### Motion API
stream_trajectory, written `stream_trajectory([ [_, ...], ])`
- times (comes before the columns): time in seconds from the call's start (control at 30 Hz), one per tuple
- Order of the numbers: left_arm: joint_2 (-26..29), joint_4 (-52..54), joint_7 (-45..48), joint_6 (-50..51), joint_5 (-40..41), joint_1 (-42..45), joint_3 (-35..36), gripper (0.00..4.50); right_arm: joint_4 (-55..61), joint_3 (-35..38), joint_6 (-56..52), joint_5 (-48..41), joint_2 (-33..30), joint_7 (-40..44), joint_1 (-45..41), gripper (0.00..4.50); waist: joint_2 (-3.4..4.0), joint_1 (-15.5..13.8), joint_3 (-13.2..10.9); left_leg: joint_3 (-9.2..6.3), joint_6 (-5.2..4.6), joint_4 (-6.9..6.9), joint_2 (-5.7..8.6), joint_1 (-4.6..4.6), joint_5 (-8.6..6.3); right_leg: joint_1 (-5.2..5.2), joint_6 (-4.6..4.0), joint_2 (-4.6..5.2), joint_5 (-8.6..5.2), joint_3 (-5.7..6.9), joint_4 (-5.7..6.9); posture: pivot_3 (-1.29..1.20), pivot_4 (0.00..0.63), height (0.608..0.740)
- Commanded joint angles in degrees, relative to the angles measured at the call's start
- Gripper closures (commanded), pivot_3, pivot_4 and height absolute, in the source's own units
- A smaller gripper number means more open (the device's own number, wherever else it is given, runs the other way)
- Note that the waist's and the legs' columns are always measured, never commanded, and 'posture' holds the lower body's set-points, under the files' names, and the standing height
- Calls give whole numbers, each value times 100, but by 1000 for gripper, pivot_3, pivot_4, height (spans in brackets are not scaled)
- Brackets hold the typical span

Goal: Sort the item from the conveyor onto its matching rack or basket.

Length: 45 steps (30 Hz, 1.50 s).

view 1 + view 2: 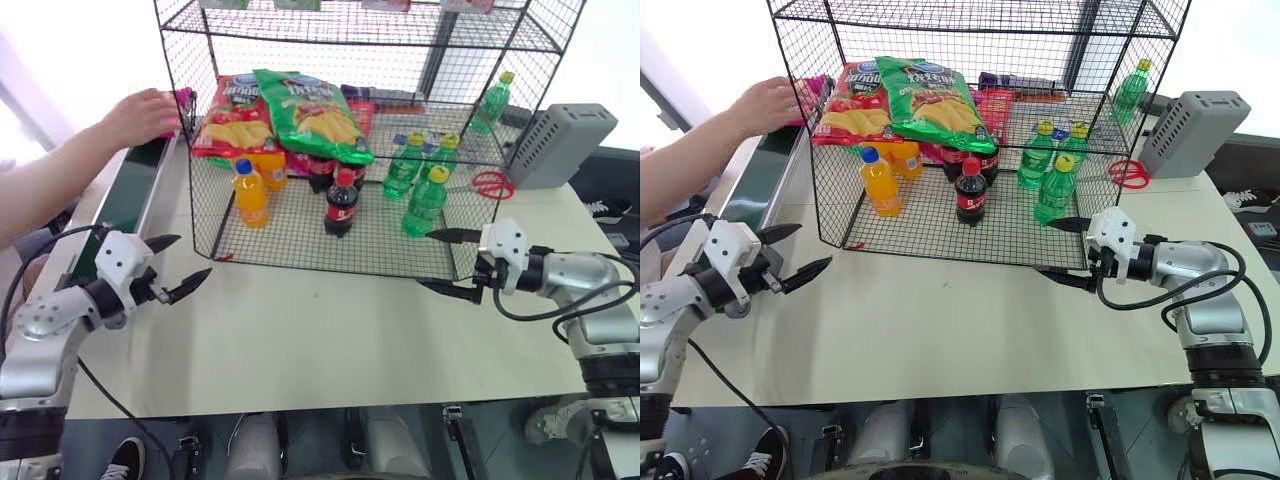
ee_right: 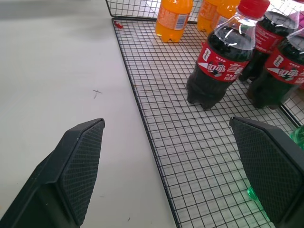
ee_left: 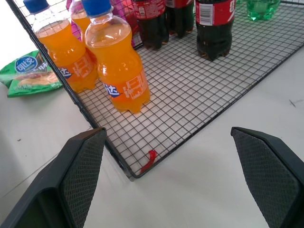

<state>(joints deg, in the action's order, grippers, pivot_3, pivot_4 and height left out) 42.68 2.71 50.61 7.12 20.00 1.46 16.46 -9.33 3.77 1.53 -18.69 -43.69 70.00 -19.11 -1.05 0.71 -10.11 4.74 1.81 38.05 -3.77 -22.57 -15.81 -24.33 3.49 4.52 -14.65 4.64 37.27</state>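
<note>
Cream table [image 1: 330, 340], front half bare: a wide open strip runs between the rack's front edge and the table's near edge. Left gripper [image 1: 178, 268] hovers over this strip near the table's left edge, fingers spread wide, nothing between them. Right gripper [image 1: 440, 260] hovers at the rack's front right corner, fingers also wide apart and empty, one finger close to the mesh.

Black wire rack [image 1: 300, 240] sits on the far half of the table, open at the front, mesh sides, upper tiers above. Bottom tier holds orange soda bottles [image 1: 250, 193] at left, cola bottles [image 1: 341, 203] in the middle, green bottles [image 1: 425, 200] at right. A red chip bag [image 1: 232, 120] and a green chip bag [image 1: 312, 112] lie on the tier above, side by side and overlapping.

Conveyor [image 1: 135, 195] runs along the table's left edge, beside the rack's left wall. At its far end a person's hand [image 1: 145, 115] rests on the pink chip bag [image 1: 183, 100], mostly covered, just beside the rack's rear left corner.

Beyond the rack's right side: grey box [image 1: 560, 145], red scissors [image 1: 492, 184].
</note>
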Motion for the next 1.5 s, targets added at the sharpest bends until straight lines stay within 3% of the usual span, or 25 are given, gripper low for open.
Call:
stream_trajectory([
  [0.03, 119, 224, 22, 12, 107, -93, 235, 0, 35, 53, 89, -31, 14, -2, -116, 114, 0, -8, 0, -1, 0, 0, 0, 1, 0, 0, 0, 0, 0, 1, 0, 0, 150, 740],
  [0.3, 312, 275, 475, -26, 498, -271, 585, 0, 372, 25, -279, -304, 130, -26, -18, 114, 0, -7, 0, 0, 0, 0, 0, 1, 0, 0, -1, 1, 0, 0, 0, 0, 150, 740],
  [0.6, 336, 410, 388, -613, 256, -1167, 1357, 0, 1197, -135, -1285, -837, 537, -255, 141, 114, -2, -3, 2, 2, 0, -1, -2, 2, 0, -1, -2, 1, -1, 0, 1, 0, 150, 740],
  [0.93, 615, -270, -376, -2593, -1303, -1690, 2031, 0, 1919, -568, -2241, -1408, 1035, -304, 101, 114, -1, -10, 2, 1, -1, -2, -3, 1, -1, -2, -4, 3, -2, 1, -3, 0, 150, 740],
  [1.07, 1032, -976, -1083, -3983, -2677, -2149, 2300, 0, 2033, -747, -2371, -1449, 1180, -285, -96, 114, -2, 13, 2, 3, -1, -5, -6, 0, -2, -8, -5, 0, -2, 1, -2, 0, 150, 740],
  [1.5, 1546, -1986, -2480, -4870, -3789, -2237, 2102, 0, 2202, -805, -2376, -1547, 1302, -177, -178, 114, -8, 3, 6, 9, -3, -8, -7, -6, -4, -15, -4, 10, -1, 4, -3, 0, 150, 740],
])
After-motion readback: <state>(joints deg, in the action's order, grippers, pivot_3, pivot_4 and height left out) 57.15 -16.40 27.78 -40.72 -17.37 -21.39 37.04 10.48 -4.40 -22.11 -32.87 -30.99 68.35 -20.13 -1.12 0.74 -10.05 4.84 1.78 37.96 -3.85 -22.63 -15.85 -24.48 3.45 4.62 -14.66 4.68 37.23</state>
